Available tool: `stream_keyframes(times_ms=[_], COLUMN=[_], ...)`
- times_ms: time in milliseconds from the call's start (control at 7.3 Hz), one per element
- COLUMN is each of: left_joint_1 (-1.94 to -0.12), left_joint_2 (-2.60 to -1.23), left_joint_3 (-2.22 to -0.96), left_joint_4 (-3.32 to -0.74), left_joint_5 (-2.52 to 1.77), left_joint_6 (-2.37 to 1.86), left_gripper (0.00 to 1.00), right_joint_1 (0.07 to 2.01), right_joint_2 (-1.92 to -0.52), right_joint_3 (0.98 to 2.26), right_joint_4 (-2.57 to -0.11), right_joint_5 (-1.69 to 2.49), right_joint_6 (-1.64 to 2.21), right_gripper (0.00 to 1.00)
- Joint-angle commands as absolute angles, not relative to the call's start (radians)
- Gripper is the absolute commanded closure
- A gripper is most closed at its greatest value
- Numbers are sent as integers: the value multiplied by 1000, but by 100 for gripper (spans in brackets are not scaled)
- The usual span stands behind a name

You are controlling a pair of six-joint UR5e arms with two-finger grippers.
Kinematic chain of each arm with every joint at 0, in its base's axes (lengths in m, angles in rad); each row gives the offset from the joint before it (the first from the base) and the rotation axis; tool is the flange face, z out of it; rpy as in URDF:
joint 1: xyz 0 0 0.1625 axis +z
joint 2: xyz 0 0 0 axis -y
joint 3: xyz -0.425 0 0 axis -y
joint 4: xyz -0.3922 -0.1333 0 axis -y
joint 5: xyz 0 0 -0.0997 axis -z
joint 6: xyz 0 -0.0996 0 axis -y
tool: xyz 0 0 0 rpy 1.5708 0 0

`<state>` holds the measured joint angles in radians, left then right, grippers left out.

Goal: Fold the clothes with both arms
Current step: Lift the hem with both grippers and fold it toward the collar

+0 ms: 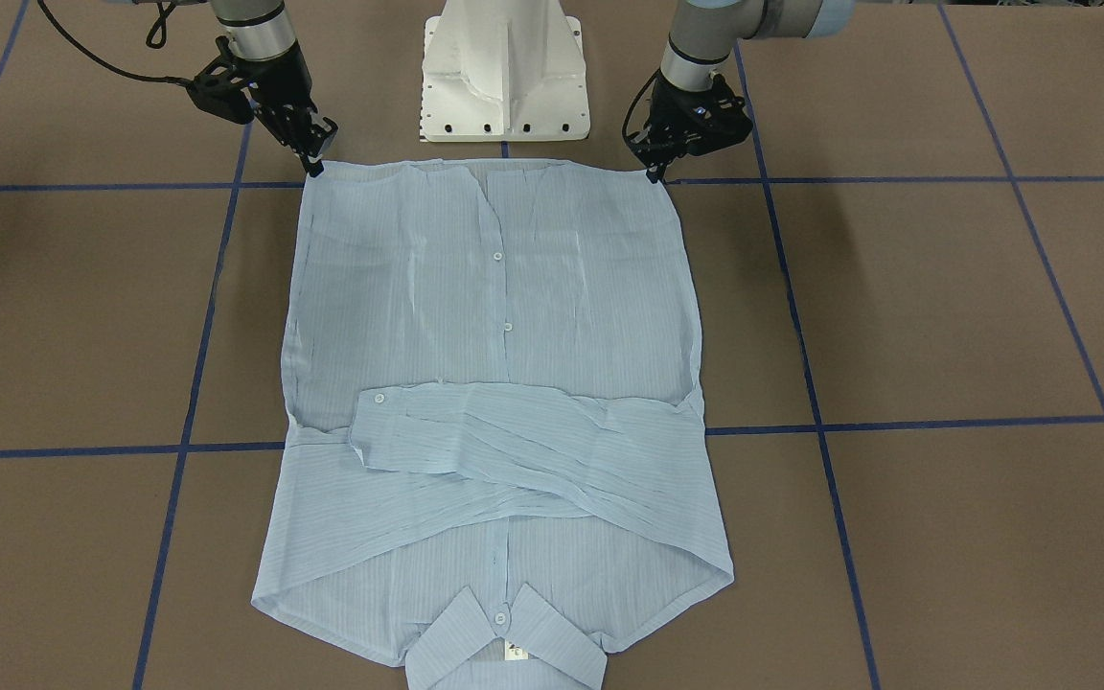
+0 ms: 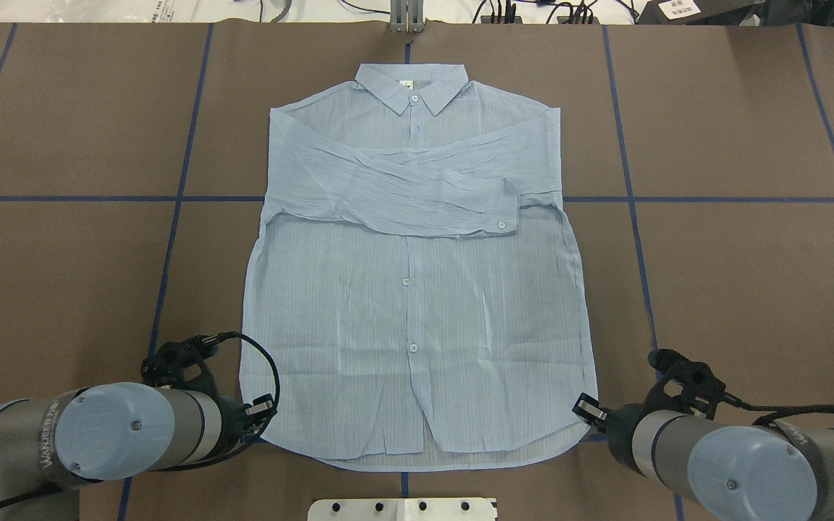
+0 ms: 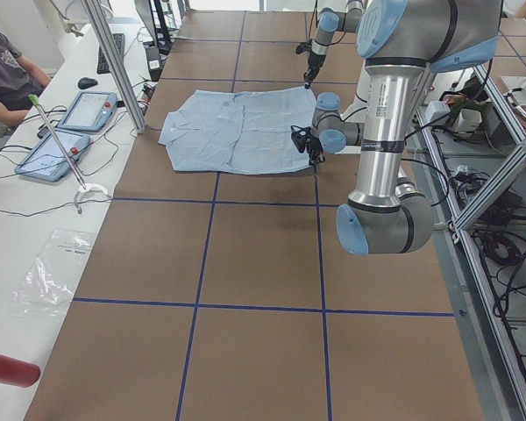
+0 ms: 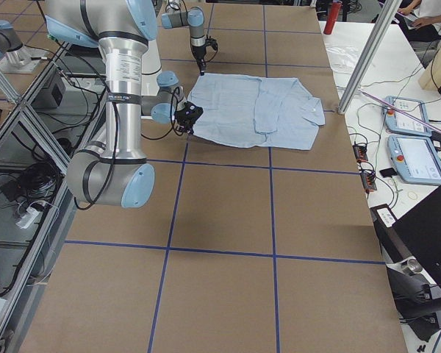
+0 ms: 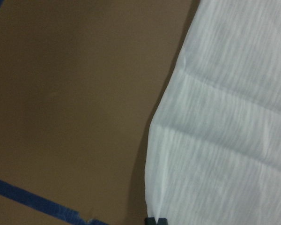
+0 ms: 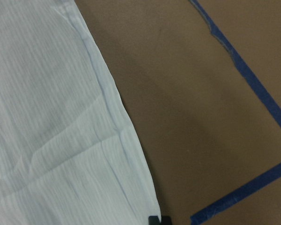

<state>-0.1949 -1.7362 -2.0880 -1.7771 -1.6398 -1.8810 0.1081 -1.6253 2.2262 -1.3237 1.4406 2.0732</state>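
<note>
A pale-blue striped shirt (image 1: 494, 316) lies flat and face up on the brown table, with its collar (image 2: 411, 85) at the far edge and both sleeves (image 2: 417, 192) folded across the chest. The hem lies nearest the robot's base. My left gripper (image 1: 654, 172) points down at one hem corner, and in the left wrist view its fingertips (image 5: 156, 220) stand pressed together on the cloth's edge. At the other hem corner is my right gripper (image 1: 313, 165), its fingertips (image 6: 159, 219) likewise closed on the corner of the shirt (image 6: 61, 140).
The white pedestal base (image 1: 504, 77) stands between the arms, just behind the hem. Blue tape lines (image 1: 897, 422) cross the table. A side bench with control tablets (image 3: 88, 110), a seated person (image 3: 4, 74) and a red bottle (image 3: 9, 368) runs along the far edge.
</note>
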Motion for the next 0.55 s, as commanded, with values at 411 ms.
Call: stream_keyframes(times_ms=[411], left_joint_1=[-202], left_joint_2=[-1700], left_joint_3=[-2339], left_joint_4=[-1706], left_joint_5=[-1643], left_joint_6=[-1988], left_gripper=[100], right_joint_1=[108], right_joint_2=[-1617], right_joint_3=[2505], right_joint_4=[-1551], right_joint_5=[1450], right_joint_6=[2166], right_gripper=[100])
